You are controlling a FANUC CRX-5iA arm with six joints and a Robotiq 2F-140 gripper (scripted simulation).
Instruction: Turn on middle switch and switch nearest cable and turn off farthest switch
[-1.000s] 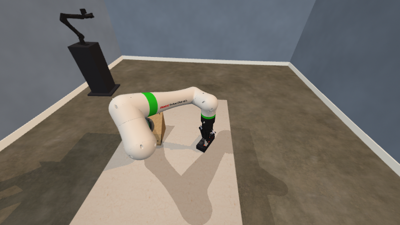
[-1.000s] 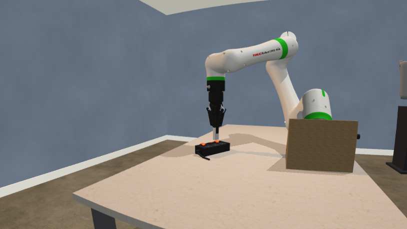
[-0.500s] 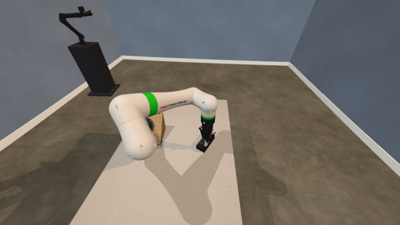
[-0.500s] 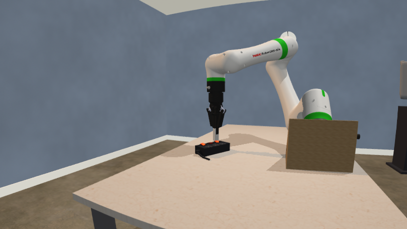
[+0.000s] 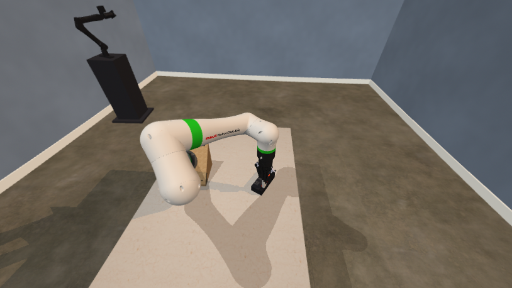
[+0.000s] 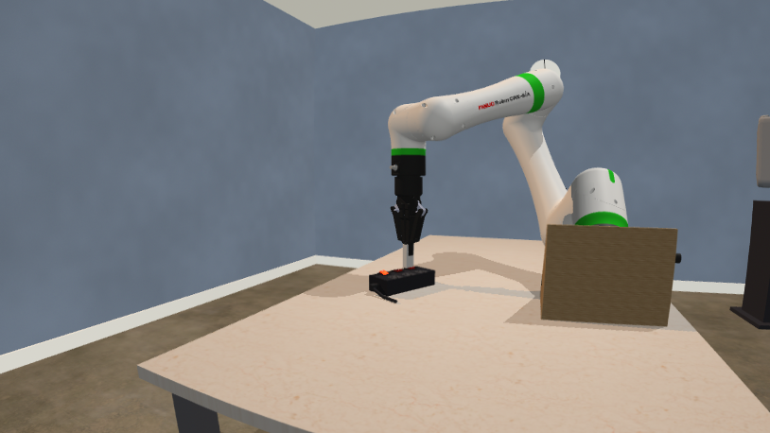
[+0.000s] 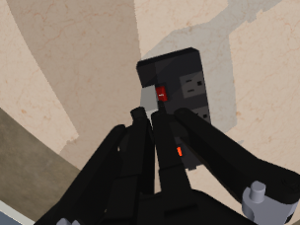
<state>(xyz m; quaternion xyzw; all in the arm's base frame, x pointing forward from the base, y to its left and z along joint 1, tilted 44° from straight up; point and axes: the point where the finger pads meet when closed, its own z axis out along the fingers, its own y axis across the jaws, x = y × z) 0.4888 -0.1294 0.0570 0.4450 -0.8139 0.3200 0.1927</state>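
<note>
The black power strip [image 5: 258,187] [image 6: 417,278] [image 7: 187,81] lies right way up on the beige table [image 5: 214,250] [image 6: 376,366] [image 7: 66,41]. Its cable [image 6: 385,295] leaves the left end in the exterior view. My gripper [image 5: 265,179] [image 6: 410,262] [image 7: 151,97] is shut with nothing between the fingers, and points straight down with its tips on or just above the strip's top, near the middle. In the wrist view, a dark red unlit switch [image 7: 161,93] shows just past the fingertips, and another switch [image 7: 180,152] glows orange behind the fingers. A switch [image 6: 383,272] near the cable end glows orange.
A brown cardboard box [image 5: 204,165] [image 6: 608,274] stands on the table at the arm's base, apart from the strip. A black pedestal [image 5: 117,89] [image 6: 760,258] with a camera arm stands on the floor beyond the table.
</note>
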